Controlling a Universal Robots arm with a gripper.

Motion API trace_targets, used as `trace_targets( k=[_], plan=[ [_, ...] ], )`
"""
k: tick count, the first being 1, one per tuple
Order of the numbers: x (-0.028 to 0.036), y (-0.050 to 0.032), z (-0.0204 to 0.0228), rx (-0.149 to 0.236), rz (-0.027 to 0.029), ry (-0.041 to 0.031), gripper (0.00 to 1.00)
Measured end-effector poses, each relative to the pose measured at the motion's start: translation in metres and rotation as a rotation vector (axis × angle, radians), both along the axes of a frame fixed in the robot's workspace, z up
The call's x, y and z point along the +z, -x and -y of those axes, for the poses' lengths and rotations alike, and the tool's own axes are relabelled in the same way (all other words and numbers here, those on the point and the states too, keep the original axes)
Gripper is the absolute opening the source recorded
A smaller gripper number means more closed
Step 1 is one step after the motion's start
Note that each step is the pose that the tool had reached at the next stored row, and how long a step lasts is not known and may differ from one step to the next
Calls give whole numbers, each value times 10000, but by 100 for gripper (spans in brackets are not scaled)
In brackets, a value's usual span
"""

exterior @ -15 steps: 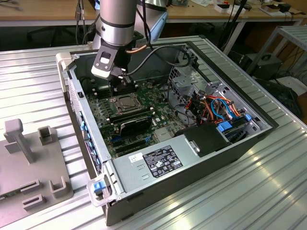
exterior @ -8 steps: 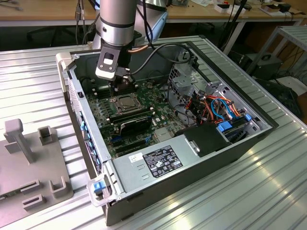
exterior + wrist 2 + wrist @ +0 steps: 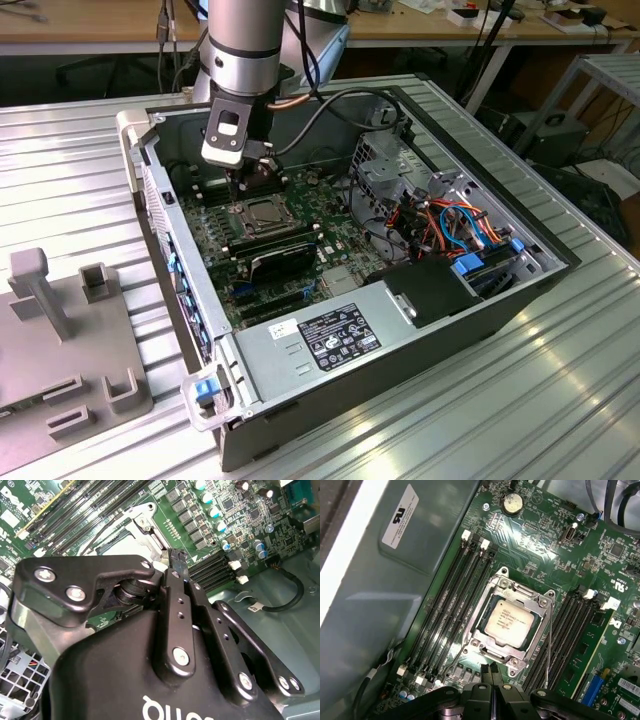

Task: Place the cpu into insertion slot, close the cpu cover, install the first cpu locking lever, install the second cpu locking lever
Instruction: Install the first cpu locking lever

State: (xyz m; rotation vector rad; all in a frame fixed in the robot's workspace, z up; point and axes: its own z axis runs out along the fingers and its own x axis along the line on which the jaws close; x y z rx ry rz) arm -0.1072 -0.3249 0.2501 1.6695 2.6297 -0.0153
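The cpu (image 3: 509,620), a silver-grey square chip, lies in the insertion slot (image 3: 470,647) on the green board. The cpu cover (image 3: 496,587), a metal frame, lies flat over the chip's edges. A thin wire lever (image 3: 549,645) runs along one side of the socket. My gripper (image 3: 490,672) is shut, its black fingertips (image 3: 484,672) pressed together just beside the socket's edge with nothing seen between them. In the exterior view the gripper (image 3: 245,186) hangs by the left end of the socket. The second wrist view shows the gripper (image 3: 176,559) close over the board, near a socket corner (image 3: 145,524).
Long black memory slots (image 3: 445,605) flank the socket on both sides. The grey case wall (image 3: 395,580) rises close by. Coloured cables (image 3: 450,225) and a drive cage (image 3: 385,165) fill the case toward the exterior view's right. A power supply (image 3: 340,335) sits at the front. A grey fixture (image 3: 60,330) stands outside on the left.
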Motion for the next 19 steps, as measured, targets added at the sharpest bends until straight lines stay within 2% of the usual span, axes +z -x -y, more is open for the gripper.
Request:
trace_targets(
  k=[16,17,19],
  plan=[
    [0,0,0,51,0,0,11],
    [0,0,0,153,-1,0,11],
    [0,0,0,780,0,0,11]
  ],
)
